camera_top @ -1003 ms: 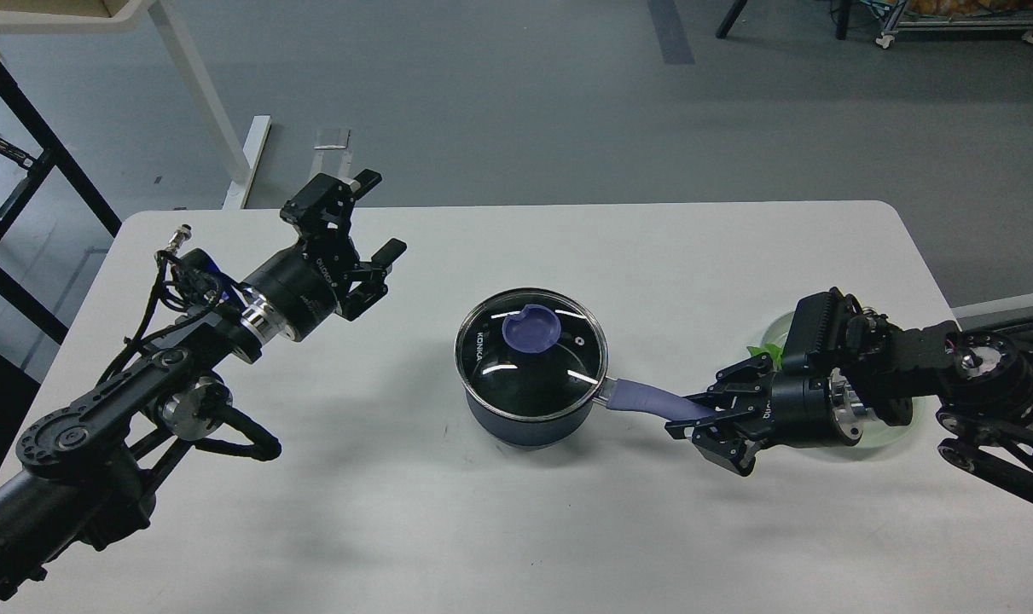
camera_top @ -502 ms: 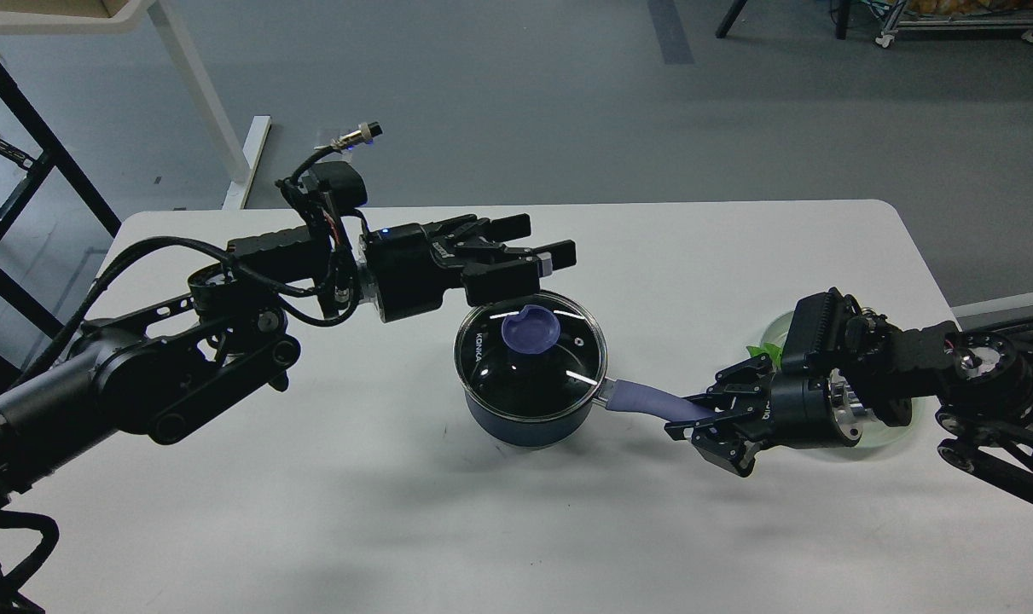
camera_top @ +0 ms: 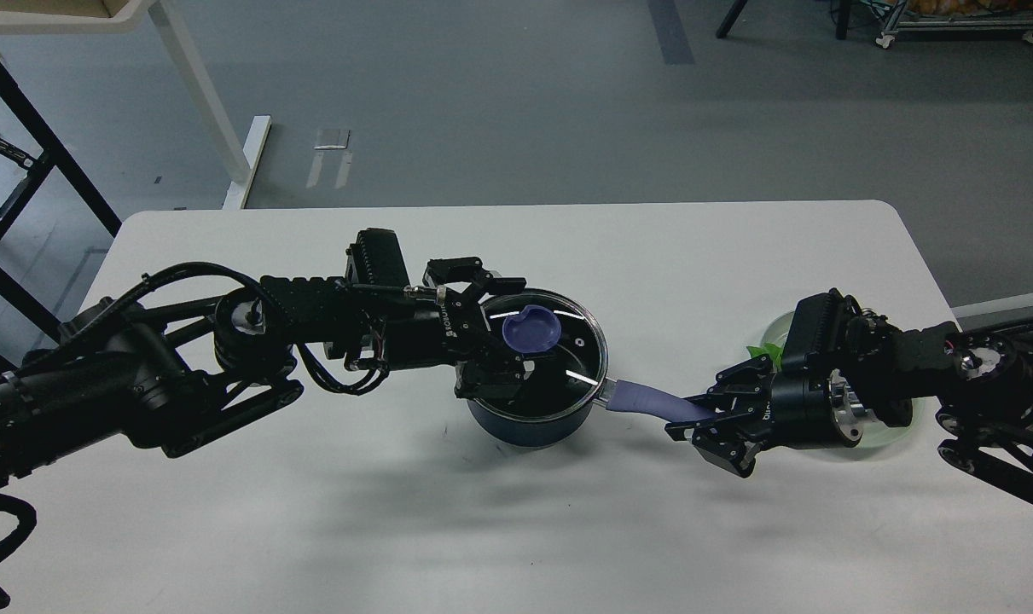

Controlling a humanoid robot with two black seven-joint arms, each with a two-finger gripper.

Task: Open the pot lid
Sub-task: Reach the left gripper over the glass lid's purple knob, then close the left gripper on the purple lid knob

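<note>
On a white table [camera_top: 311, 529] in a grey-floored workshop, a dark blue pot [camera_top: 529, 419] sits near the centre with its glass lid [camera_top: 567, 358] in place, a purple knob [camera_top: 530, 329] rising from the lid's middle. The robot's left gripper [camera_top: 503, 337] reaches in from the left at lid height, its jaws spread wide, one finger at the lid's far rim and the other over its near side, with the knob just beside them and not yet held. The right gripper [camera_top: 714, 419] is clenched on the end of the pot's purple handle [camera_top: 652, 399], bracing the pot on the table. Behind that arm, a pale green plate [camera_top: 776, 328] with a scrap of green on it lies near the table's right edge, mostly hidden. The lid looks to be stiff glass with a metal rim, probably moderately heavy for its size, smooth and slippery on its face, and liable to crack or chip if dropped or knocked against the pot. The knob appears the only sensible place to take hold: it stands proud of the glass, seems to have a softer, grippier coating, and sits over the lid's centre of balance. A grip there, fingers closing on opposite sides of the knob, should let the lid rise level; a pinch on the rim would likely slip or tip it. The lid remains on the pot and the opening is not yet done.
</note>
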